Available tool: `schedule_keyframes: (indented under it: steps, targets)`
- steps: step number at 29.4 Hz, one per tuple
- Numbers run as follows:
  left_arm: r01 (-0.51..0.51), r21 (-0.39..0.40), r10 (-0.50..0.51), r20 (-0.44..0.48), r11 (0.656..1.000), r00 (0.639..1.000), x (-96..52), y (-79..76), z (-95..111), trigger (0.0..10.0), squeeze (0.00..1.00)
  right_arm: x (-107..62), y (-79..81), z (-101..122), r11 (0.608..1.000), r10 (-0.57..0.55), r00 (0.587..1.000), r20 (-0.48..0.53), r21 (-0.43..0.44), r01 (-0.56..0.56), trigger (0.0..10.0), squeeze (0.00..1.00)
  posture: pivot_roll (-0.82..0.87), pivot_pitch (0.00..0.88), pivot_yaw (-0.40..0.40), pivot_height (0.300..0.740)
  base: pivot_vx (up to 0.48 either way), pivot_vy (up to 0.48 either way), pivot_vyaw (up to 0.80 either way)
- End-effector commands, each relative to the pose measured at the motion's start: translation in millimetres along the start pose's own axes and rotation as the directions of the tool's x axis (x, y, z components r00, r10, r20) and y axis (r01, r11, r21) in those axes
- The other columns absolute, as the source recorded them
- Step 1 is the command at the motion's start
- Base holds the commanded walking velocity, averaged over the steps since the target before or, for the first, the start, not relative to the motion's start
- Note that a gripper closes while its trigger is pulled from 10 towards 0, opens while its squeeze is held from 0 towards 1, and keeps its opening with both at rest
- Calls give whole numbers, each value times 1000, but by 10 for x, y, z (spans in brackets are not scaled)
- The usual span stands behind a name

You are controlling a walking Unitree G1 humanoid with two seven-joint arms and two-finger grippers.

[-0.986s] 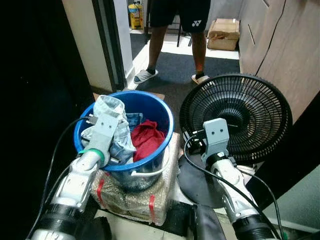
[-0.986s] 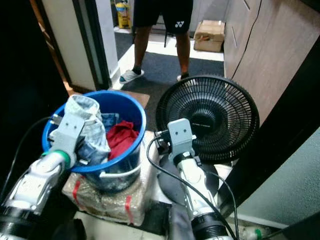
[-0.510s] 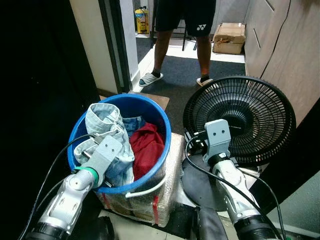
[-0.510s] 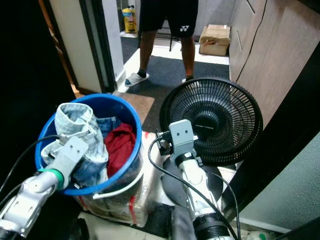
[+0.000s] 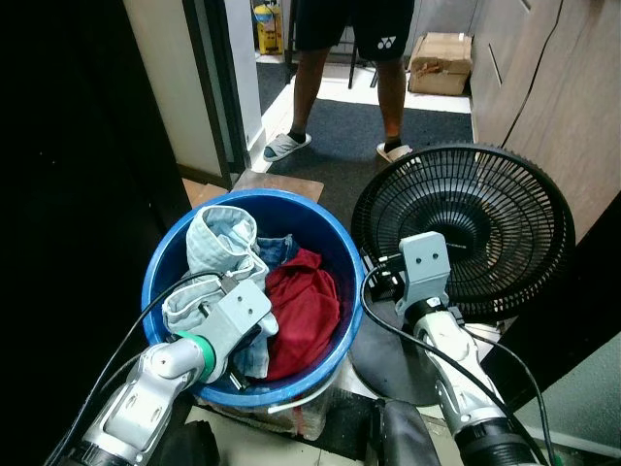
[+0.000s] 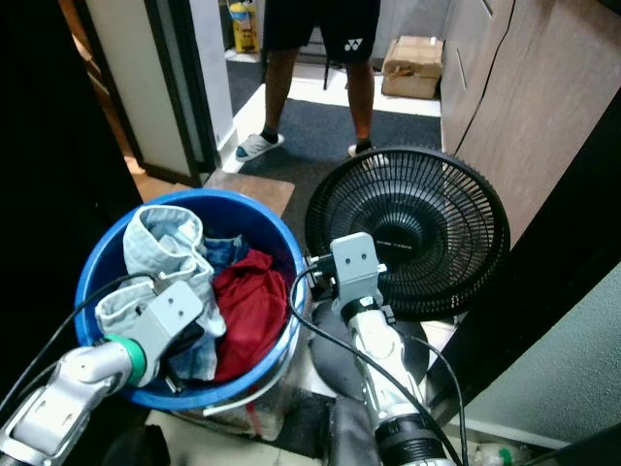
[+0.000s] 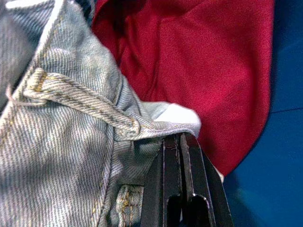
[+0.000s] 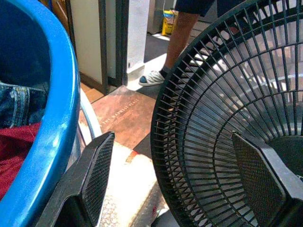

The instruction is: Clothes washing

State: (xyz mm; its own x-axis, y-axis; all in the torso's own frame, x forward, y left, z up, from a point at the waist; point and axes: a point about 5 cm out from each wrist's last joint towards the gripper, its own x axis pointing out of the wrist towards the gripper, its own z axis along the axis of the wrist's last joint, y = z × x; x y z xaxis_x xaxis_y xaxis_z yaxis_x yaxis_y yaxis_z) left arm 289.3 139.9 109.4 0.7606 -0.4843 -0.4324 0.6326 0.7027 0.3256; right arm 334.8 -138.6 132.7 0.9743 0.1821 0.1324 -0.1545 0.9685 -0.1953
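We see the person point(image 5: 349, 39) cut off above the shorts by the far edge; our left gripper point(image 7: 177, 142) is at the edge of the denim jeans point(image 7: 61, 142)

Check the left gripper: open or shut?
Shut: the left gripper has its black fingers pressed together against the jeans, beside the red garment.

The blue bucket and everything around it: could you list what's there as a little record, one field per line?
Bucket: blue bucket, holding clothes, resting on a wrapped bundle
Clothes: light jeans on the robot's left side, red garment beside them
Left gripper: inside the bucket, fingers closed at the jeans' edge
Right gripper: open, between the bucket and the black fan
Background: a person's legs stand in the doorway by a cardboard box
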Motion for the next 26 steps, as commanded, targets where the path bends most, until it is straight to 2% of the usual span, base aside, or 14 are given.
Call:
schedule_keyframes:
  steps: [1,3,6,15,18,20,23,26]
  targets:
    - [43,-21,-43,-2,999,999,20,-84,-3,10000,0,-5,31,-21,1000,8,1000,-3,1,-8,10000,0,56,37,58,471,0,0,0]
    - [39,-63,-37,29,997,999,50,-85,87,10000,0,-4,34,-23,1000,7,1000,-3,3,-7,10000,0,56,36,59,471,0,0,0]
    - [63,-70,-60,39,996,997,46,-90,127,10000,0,-7,35,-29,1000,5,1000,-4,3,-5,10000,0,55,36,61,471,0,0,0]
    - [100,-55,-100,9,993,995,-18,-121,37,10000,0,-29,11,-23,999,-8,1000,-2,35,8,10000,0,57,35,62,471,0,0,0]
    - [97,-59,-97,1,994,995,-22,-128,19,10000,0,-74,-65,17,999,-26,1000,15,31,26,10000,0,56,37,59,471,0,0,0]
    - [100,-62,-100,-4,993,995,-28,-134,9,10000,0,-75,-287,195,996,-86,993,75,10,86,10000,0,47,42,62,471,0,0,0]
    - [101,-62,-102,-5,993,995,-31,-135,7,10000,0,-63,-365,283,994,-106,989,104,1,106,10000,0,43,42,63,471,0,0,0]
    - [108,-59,-108,-6,992,994,-31,-136,8,10000,0,91,-439,613,994,-101,973,208,-14,107,10000,0,43,42,63,471,0,0,0]
